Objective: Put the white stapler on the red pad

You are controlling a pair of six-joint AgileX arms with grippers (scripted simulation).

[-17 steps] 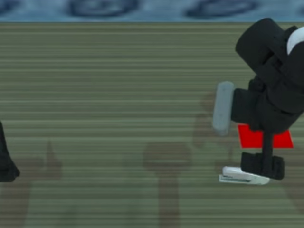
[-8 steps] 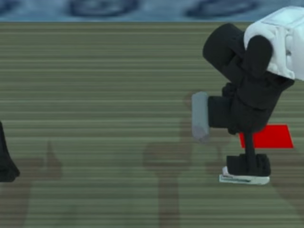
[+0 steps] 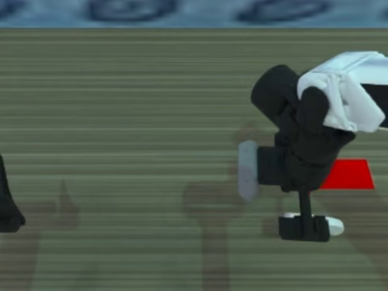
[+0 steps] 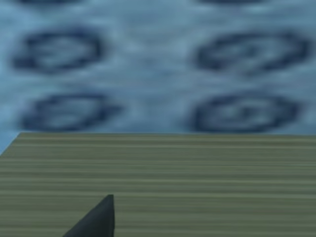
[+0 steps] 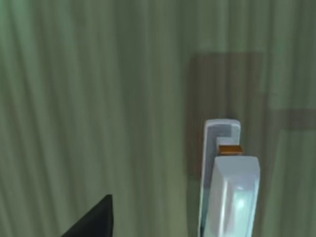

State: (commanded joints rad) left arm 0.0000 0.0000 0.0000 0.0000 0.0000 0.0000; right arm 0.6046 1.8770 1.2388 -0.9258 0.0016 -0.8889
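Note:
The white stapler [image 3: 335, 227] lies on the table at the front right, just in front of the red pad [image 3: 350, 174] and apart from it. Only its two ends show in the top view. My right gripper [image 3: 276, 200] hangs open over it, with the black finger [image 3: 303, 228] across the stapler's middle and the grey wrist camera out to the left. In the right wrist view the stapler [image 5: 229, 187] lies lengthwise, close beside one dark fingertip [image 5: 98, 219]. My left gripper [image 3: 6, 209] is parked at the left edge.
The right arm's black body and white housing [image 3: 345, 91] hang over the table behind the pad and hide the pad's left end. A blue patterned floor [image 3: 194, 12] lies beyond the table's far edge.
The right arm has swung left and towards the front. Its black finger now covers the stapler's middle, and the red pad's left end is hidden. The stapler and the left arm have not moved.

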